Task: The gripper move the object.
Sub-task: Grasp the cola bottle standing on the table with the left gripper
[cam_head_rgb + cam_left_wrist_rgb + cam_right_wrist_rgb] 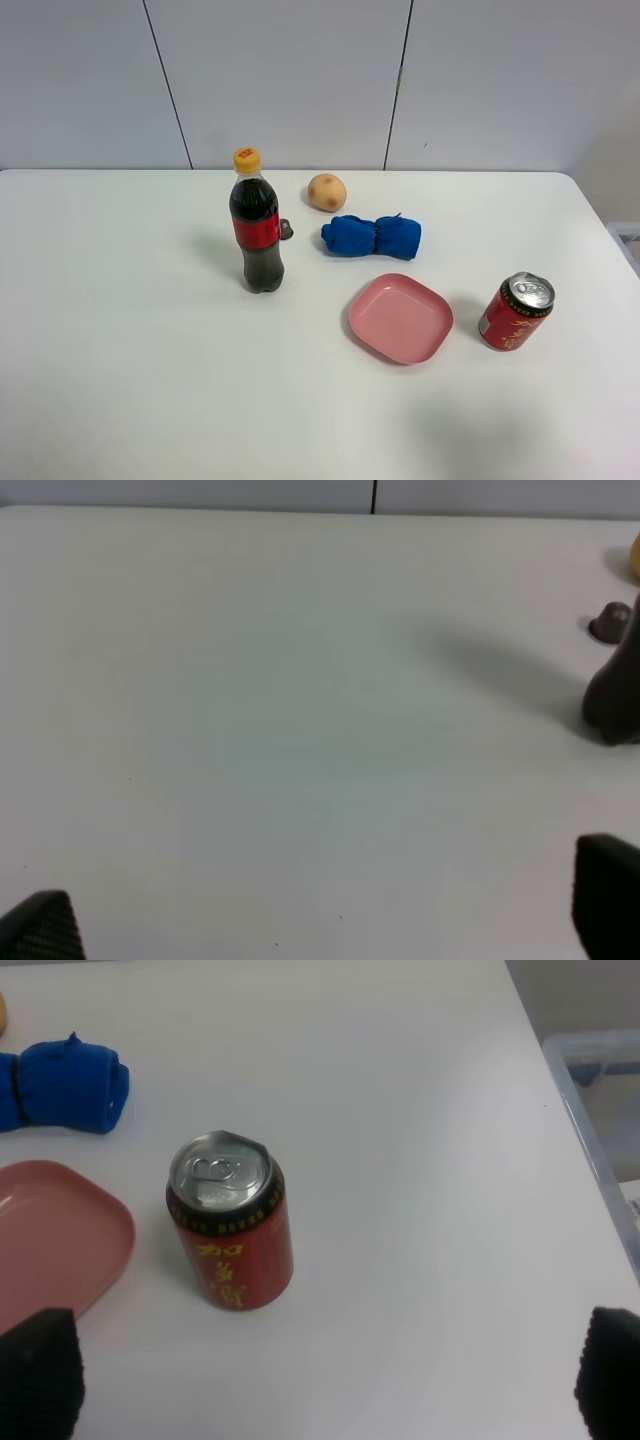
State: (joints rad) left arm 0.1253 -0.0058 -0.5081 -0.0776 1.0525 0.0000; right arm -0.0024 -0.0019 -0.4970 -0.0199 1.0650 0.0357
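From the high camera we see the bottle (256, 225) standing upright on the white table (120, 350), left of the middle, with its yellow cap on. A small dark knob (286, 229) sits just beside it on the right, a potato (327, 192) lies farther back, and a rolled blue cloth (372, 237) lies right of the bottle, apart from it. Nearer us than the cloth is a pink plate (400, 318), and right of that an upright red can (516, 311), near the plate but not touching. In the left wrist view the left gripper (325, 915) hangs over bare table, fingers (40, 928) spread wide with nothing between them; the bottle's dark base shows off to one side of the gap, the knob beyond it. In the right wrist view the right gripper (322, 1375) is likewise spread and empty; the can stands ahead of it, close to the plate, the cloth lies farther on, and a clear bin (600, 1090) sits past the table's edge
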